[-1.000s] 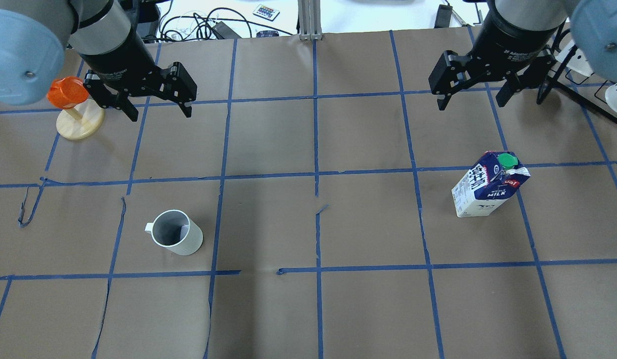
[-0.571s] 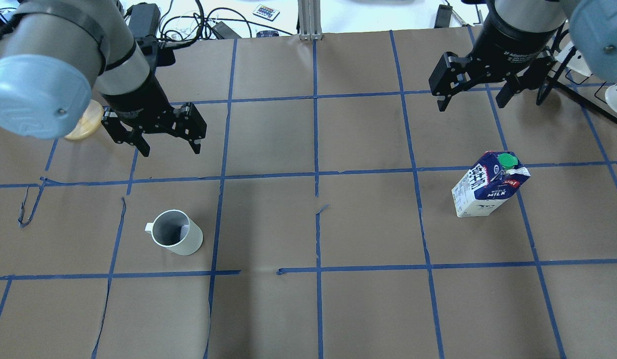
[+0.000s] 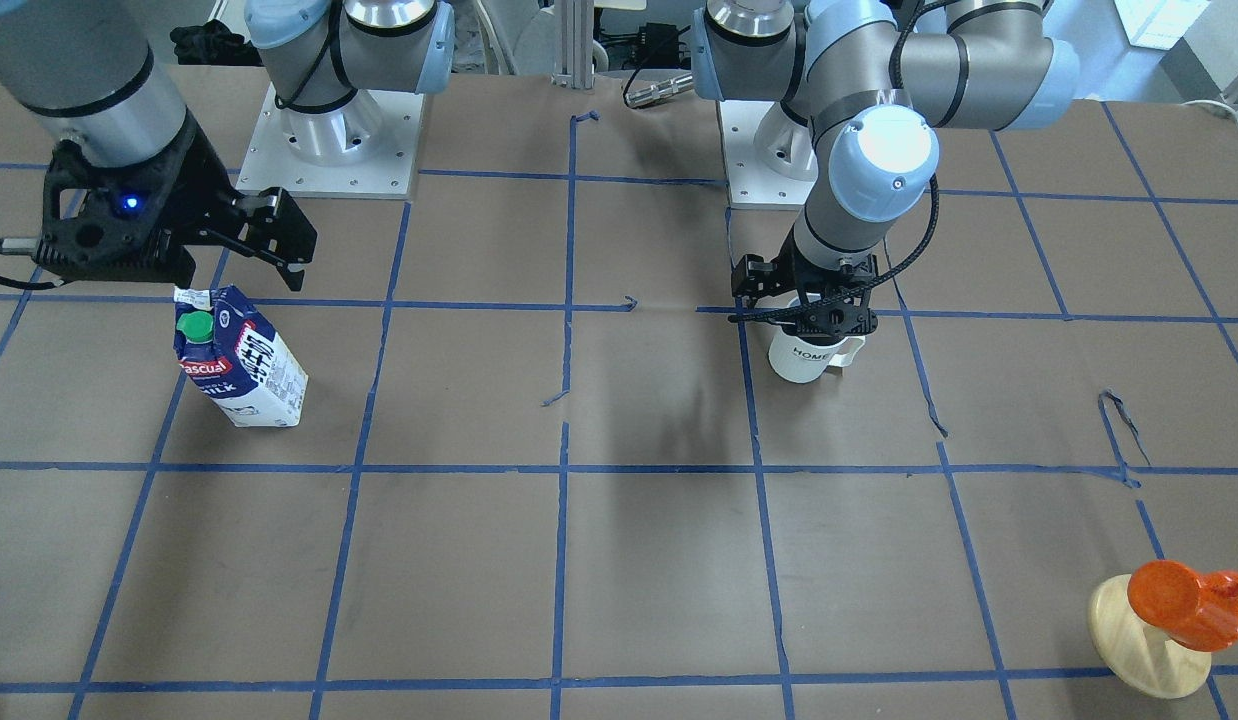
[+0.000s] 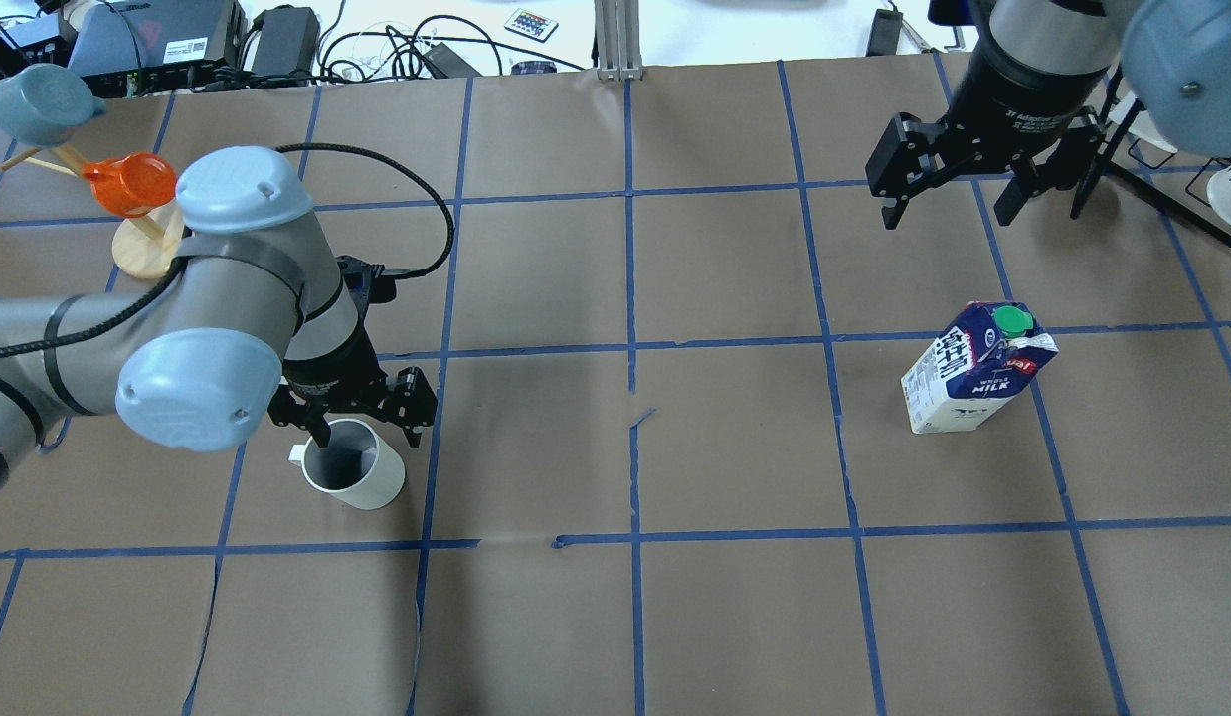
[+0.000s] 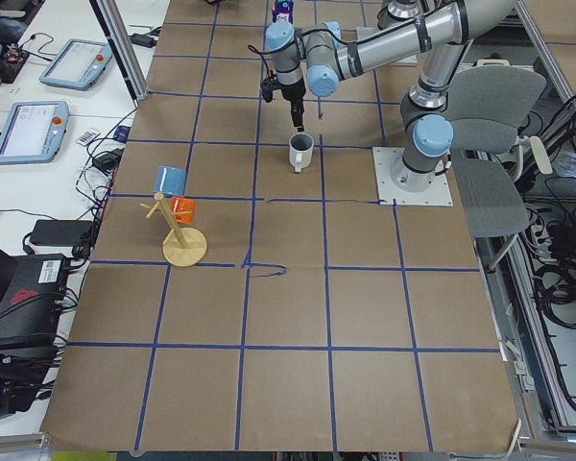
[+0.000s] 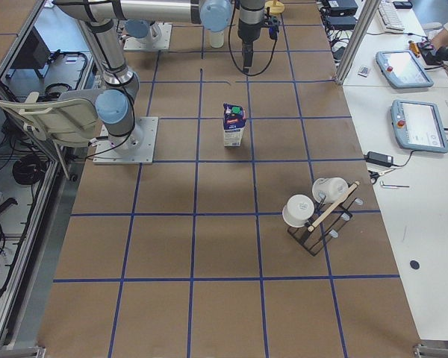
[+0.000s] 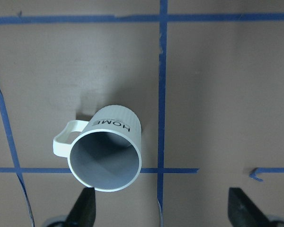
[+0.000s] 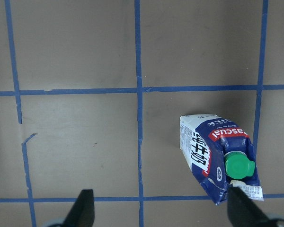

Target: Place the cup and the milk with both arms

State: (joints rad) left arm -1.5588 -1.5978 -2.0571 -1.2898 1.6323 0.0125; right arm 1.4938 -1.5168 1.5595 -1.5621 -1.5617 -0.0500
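**1. Fingers**
The left gripper (image 4: 369,435) has its fingers spread wide and holds nothing. In the overhead view it sits at lower left, over the upper rim of the cup (image 4: 362,479). One finger (image 4: 323,435) overlaps the rim beside the handle. The right gripper (image 4: 946,214), at upper right, is spread equally wide and empty. It is well apart from the milk (image 4: 968,376), which stands upright right of centre on the table (image 4: 735,447).

**2. Differences between views**
- The overhead view does not show whether the left fingers touch the cup.
- The exterior left view shows the gripper hanging above the cup (image 5: 300,151) with a gap between them.
- The left wrist view shows the cup (image 7: 106,156) left of centre, mouth up, handle toward the frame's left. It is off-centre between the fingertips (image 7: 85,210) at the bottom edge.
- The right wrist view shows the milk (image 8: 215,153) at lower right, close to the right-hand fingertip (image 8: 244,210).
- Only the exterior right view fully shows a rack (image 6: 317,212) carrying white cups.

**3. Lettering**
- The cup wall reads "HOME" in dark letters in the left wrist and front-facing views.
- The carton bears a red label (image 8: 227,133) reading "Pascual", beside a green cap (image 8: 239,166).
- "MILK" is legible on the carton in the overhead view.
- The right gripper body carries white text beginning "2F Adaptive".
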